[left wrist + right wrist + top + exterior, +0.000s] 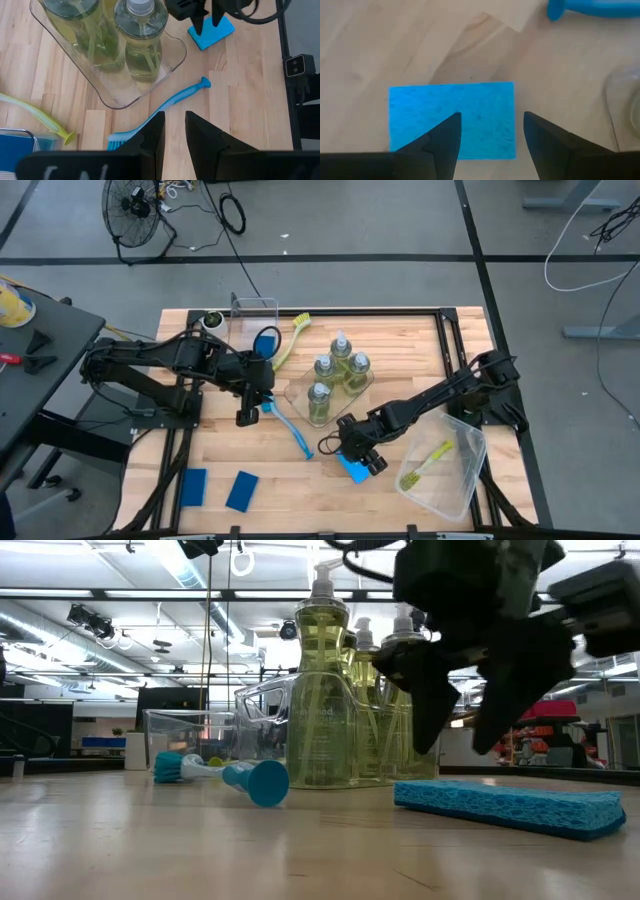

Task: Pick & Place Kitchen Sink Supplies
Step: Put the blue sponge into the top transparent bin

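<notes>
My left gripper (248, 412) (174, 131) hovers nearly closed, high above the blue dish brush (288, 430) (172, 101), near its bristle end; the brush lies flat on the table. My right gripper (362, 456) (490, 125) (460, 740) hangs open above a flat blue sponge (351, 471) (451, 117) (510, 805) lying on the wood, fingertips clear of it. Four clear bottles of yellow-green liquid (335, 373) (322, 690) stand in a clear tray (107, 95). One yellow-green brush (426, 463) lies in the right bin, another (290, 335) (40, 120) at the far side. Two more sponges (216, 489) lie near the front left.
A clear bin (462, 480) sits at the table's right near corner. A second clear bin (255, 307) stands at the far edge, with a blue sponge (266, 344) in a holder near it. Bare wood shows between the two front sponges and the right gripper.
</notes>
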Controlling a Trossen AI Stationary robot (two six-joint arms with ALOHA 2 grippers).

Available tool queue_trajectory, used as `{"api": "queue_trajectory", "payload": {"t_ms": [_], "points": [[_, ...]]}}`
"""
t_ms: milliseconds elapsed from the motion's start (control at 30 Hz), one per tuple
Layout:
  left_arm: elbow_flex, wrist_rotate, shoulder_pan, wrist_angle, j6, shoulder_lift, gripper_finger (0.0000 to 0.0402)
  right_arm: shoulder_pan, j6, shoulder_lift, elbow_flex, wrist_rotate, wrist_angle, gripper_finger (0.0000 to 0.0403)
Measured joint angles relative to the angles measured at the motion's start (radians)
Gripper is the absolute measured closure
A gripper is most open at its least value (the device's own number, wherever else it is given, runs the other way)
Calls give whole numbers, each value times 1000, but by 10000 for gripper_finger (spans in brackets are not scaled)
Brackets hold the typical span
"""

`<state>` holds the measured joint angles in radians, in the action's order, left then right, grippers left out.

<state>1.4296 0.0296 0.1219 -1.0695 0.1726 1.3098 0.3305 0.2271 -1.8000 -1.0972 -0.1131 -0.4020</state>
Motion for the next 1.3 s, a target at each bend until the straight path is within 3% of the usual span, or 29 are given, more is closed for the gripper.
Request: {"api": "queue_trajectory", "payload": {"t_ms": [467, 833, 1000, 1300], "points": [[0, 0, 0, 0, 0, 0, 323, -55, 18, -38, 31, -94, 70, 188], [-1, 0, 0, 0, -1, 0, 323, -55, 18, -64, 31, -104, 65, 197], [-1, 0, 0, 0, -1, 0, 323, -55, 18, -64, 31, -108, 53, 239], [-1, 0, 0, 0, -2, 0, 323, -56, 18, -64, 31, -103, 50, 354]]}}
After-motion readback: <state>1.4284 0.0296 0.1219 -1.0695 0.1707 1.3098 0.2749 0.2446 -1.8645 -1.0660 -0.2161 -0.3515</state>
